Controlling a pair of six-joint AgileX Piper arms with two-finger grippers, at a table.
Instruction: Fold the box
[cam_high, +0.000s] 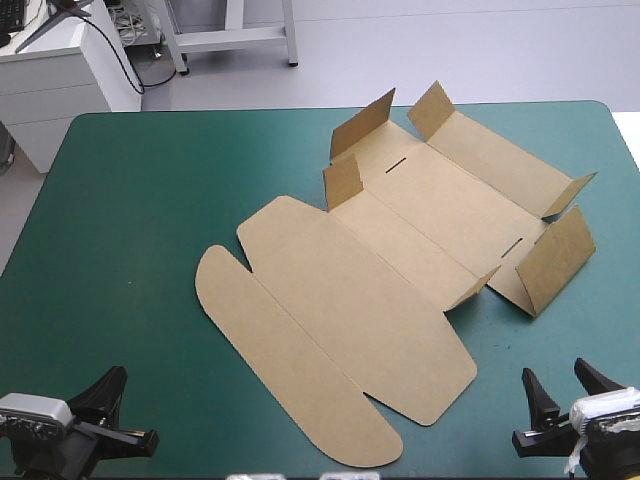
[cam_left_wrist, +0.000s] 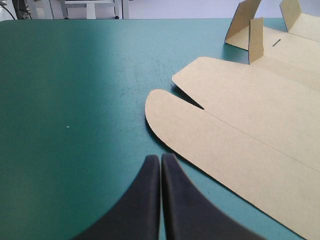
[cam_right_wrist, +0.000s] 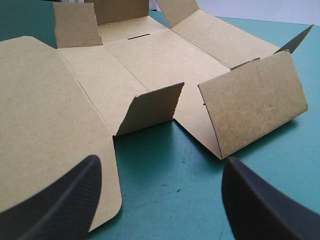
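Observation:
The brown box (cam_high: 370, 270) lies unfolded across the middle of the teal-green table, its long lid panel with a rounded flap (cam_high: 290, 370) toward the near left. Several small flaps stand raised at its far and right ends; the largest wall (cam_high: 555, 262) tilts up at the right. My left gripper (cam_high: 110, 395) rests shut at the near left corner, its tips above bare table, well to the left of the rounded flap (cam_left_wrist: 170, 120). Near the table's front right, my right gripper (cam_high: 565, 385) is open and empty, facing the raised wall (cam_right_wrist: 255, 107) and a small flap (cam_right_wrist: 152, 107).
Bare teal-green cover (cam_high: 130, 220) stretches left of the box and along the near edge. A white cabinet (cam_high: 60, 70) and a metal frame stand beyond the far edge.

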